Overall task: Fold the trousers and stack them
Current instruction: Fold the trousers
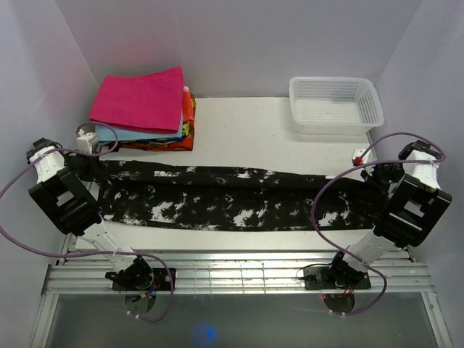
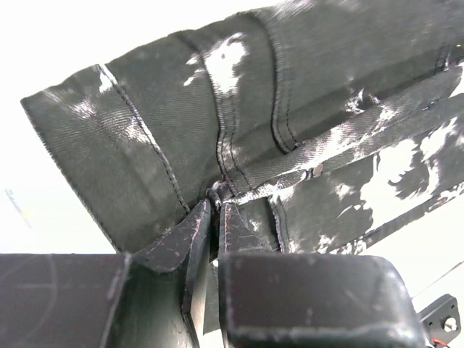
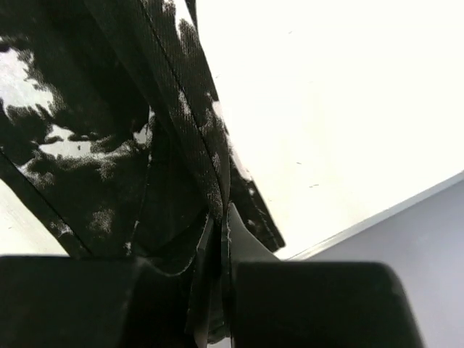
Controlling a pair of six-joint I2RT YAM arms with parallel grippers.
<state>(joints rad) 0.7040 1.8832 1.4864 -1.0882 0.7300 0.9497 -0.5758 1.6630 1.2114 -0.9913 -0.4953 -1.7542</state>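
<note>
White tabletop between pale walls carried the trousers, black cloth with white splotches. They were stretched out in one long band from left to right across the near half of the surface, doubled lengthwise so one layer lay over the other.

You had the left pincer at the band's left end. In the left wrist view, the pincer was pressed narrow on a pucker of cloth where stitched seams met, with a small metal stud just to the right of it.

You had the right pincer at the opposite end. In the right wrist view, it was clamped on a folded edge of the trousers, with bright bare tabletop beside it. From these views you could not tell whether either end was raised off the surface.

Behind the left end, near the back left corner, stood a stack of folded cloths, topped by a pink towel. A white mesh basket sat well apart from it at the back right.
</note>
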